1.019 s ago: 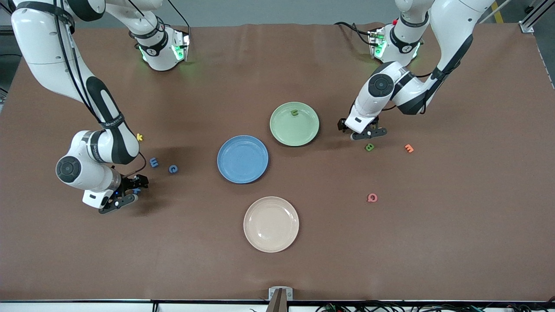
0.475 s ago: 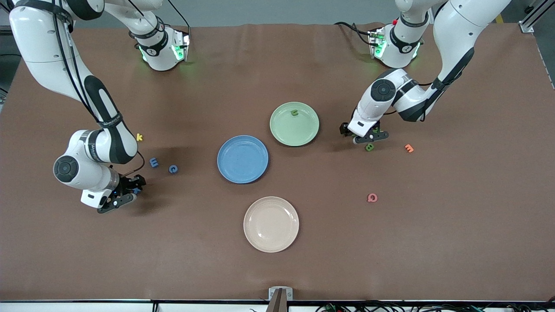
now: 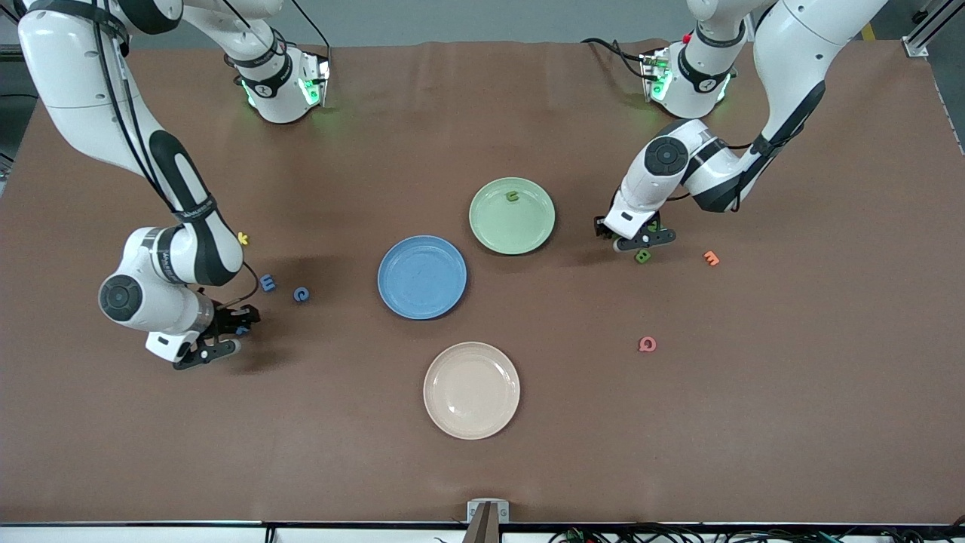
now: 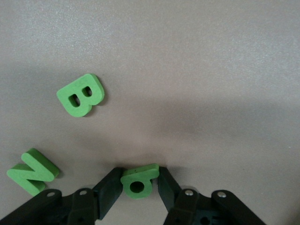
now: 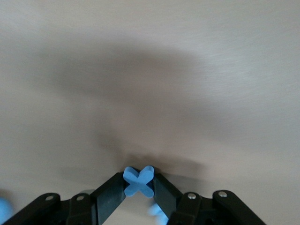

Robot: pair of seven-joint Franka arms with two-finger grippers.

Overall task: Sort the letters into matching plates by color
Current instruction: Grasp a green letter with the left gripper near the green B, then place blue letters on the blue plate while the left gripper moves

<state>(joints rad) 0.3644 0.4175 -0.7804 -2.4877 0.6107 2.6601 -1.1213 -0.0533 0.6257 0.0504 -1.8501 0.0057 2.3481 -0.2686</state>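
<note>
My left claw (image 4: 138, 183) pinches a green letter (image 4: 139, 178) just above the desk (image 3: 754, 377), beside the green B (image 4: 80, 94) and near the green plate (image 3: 512, 216). My right claw (image 5: 139, 186) grips a blue X (image 5: 138, 181) at the right arm's end, with the blue plate (image 3: 421, 277) well apart.

Brown matte table (image 3: 482, 467); grey floor at top edge.

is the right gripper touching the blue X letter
Touching. The right wrist view shows the right gripper with both fingers pressed against the X.
</note>
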